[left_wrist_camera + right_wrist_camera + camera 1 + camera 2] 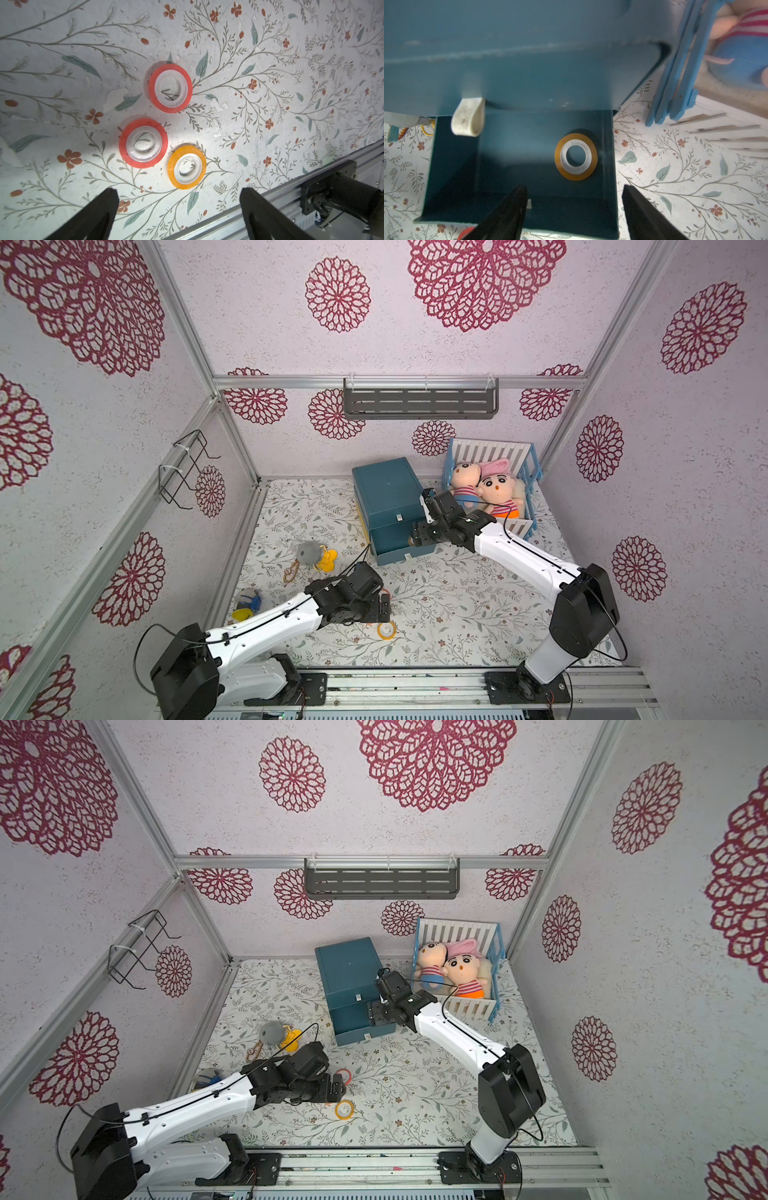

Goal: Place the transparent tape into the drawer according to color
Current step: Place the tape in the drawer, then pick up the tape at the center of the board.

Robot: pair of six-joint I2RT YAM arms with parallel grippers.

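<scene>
Over the open lowest drawer (508,166) of the teal box-shaped cabinet (384,489), far centre: right gripper (574,189) empty, fingers apart.
One see-through yellow tape ring (576,176) w/ white core lies flat on the drawer floor, clear of both fingers, so yellow prob. belongs here. Its arm stretches far & left from the base, wrist pitched down. Near centre, left gripper (178,190) hangs low over the floral mat (270,62), fingers wide & empty, facing a red-orange tape ring (151,89), its twin (122,143) & a second yellow tape ring (170,167): prob. staged for next pick.
</scene>
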